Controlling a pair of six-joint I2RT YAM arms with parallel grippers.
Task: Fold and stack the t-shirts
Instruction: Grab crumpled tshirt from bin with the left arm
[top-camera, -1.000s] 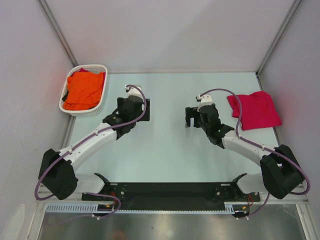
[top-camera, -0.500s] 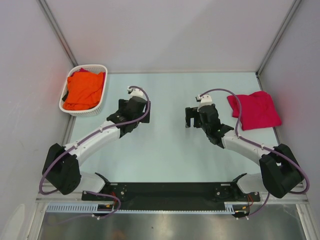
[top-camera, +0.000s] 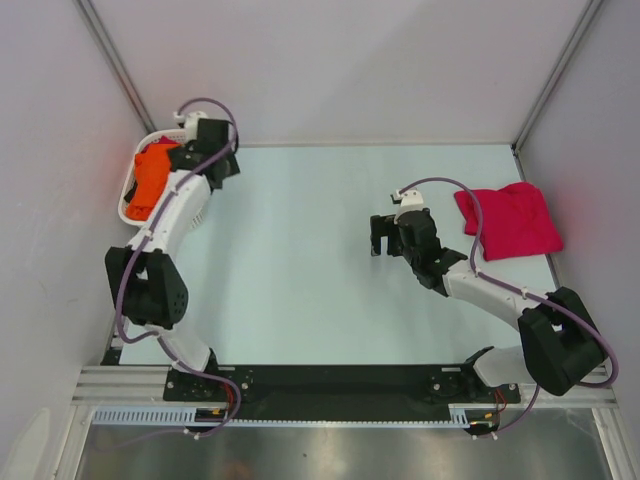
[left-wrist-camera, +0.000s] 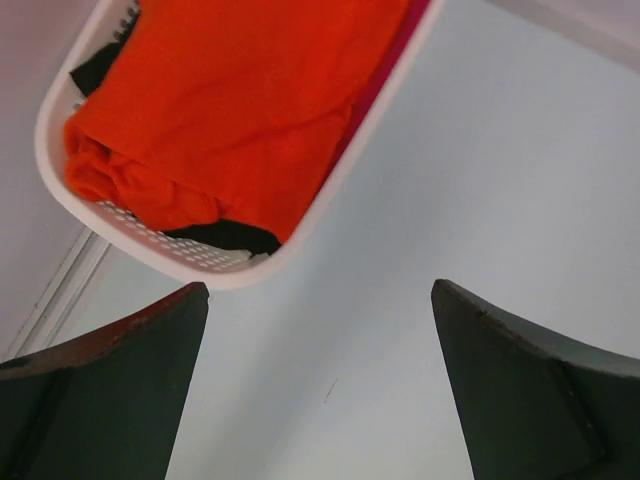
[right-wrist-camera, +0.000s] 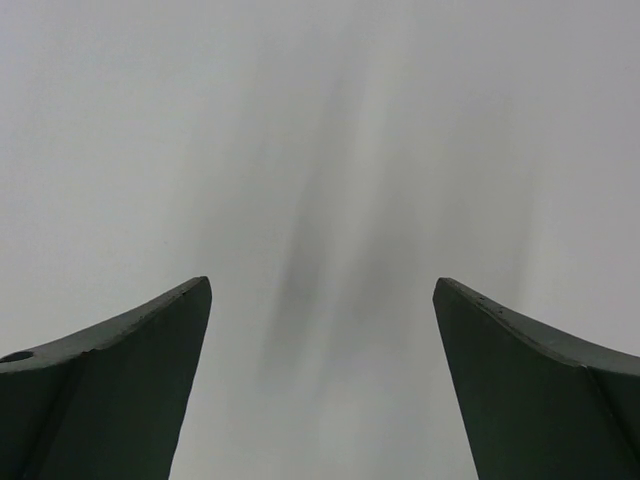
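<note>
A white lattice basket (left-wrist-camera: 62, 118) stands at the far left corner of the table (top-camera: 320, 300). In it lies a crumpled bright orange t-shirt (left-wrist-camera: 230, 100). Some dark cloth (left-wrist-camera: 225, 236) shows at the shirt's edge, and a crimson-pink sliver (left-wrist-camera: 385, 70) runs along one wall. The left gripper (left-wrist-camera: 320, 288) hangs over the basket's table-side rim, jaws spread wide and empty. A crimson-pink t-shirt (top-camera: 508, 220) lies flat by the table's right edge. The right gripper (top-camera: 385, 235) hovers near mid-table, apart from that shirt, its jaws also wide and holding nothing.
</note>
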